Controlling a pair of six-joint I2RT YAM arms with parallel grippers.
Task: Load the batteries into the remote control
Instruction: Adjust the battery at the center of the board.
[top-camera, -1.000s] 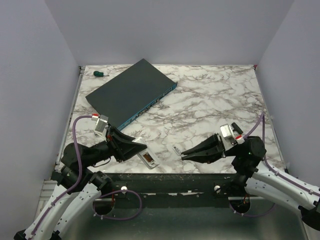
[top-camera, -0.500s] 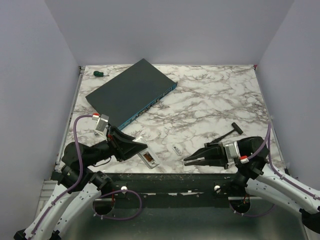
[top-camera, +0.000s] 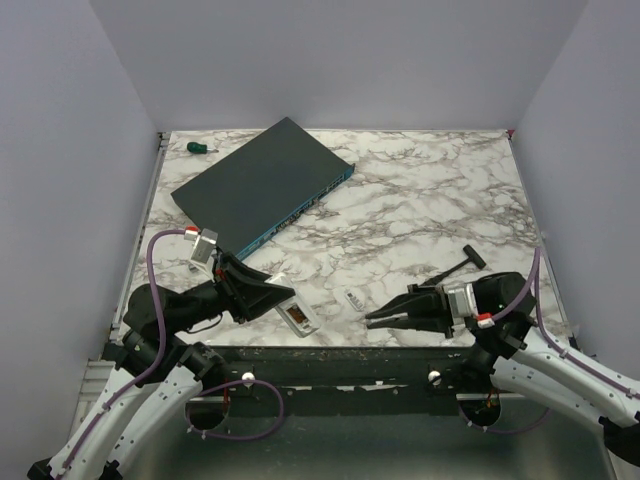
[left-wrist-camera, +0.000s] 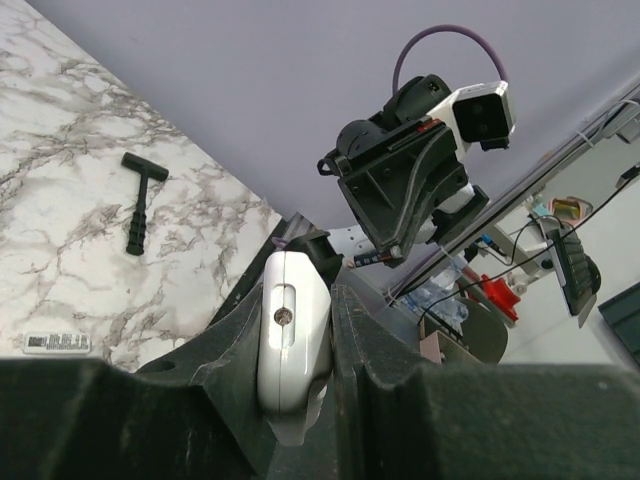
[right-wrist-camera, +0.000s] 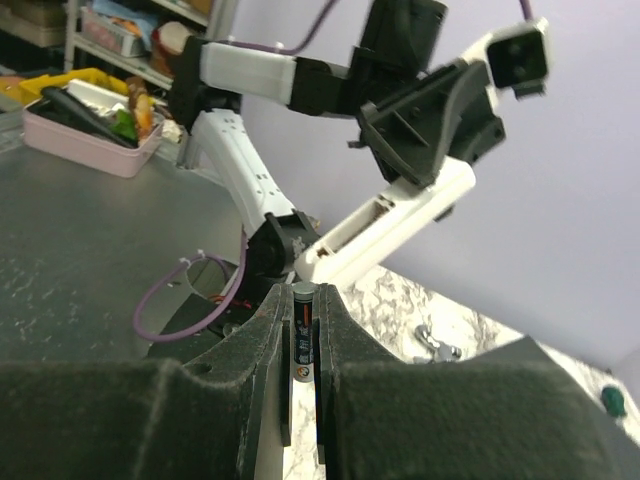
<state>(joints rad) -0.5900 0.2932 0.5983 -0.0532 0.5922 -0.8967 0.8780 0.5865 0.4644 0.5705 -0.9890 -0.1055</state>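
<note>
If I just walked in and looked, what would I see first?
Probably the two arms facing each other at the near edge of the table. The left gripper is shut on the white remote control, tilted in the air, and the right gripper pinches a battery pointed toward it. After that, the big dark box lying at an angle at the far left.

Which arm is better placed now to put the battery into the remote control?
Right. The right gripper is shut on a battery and points toward the remote control, which the left gripper holds.
</note>
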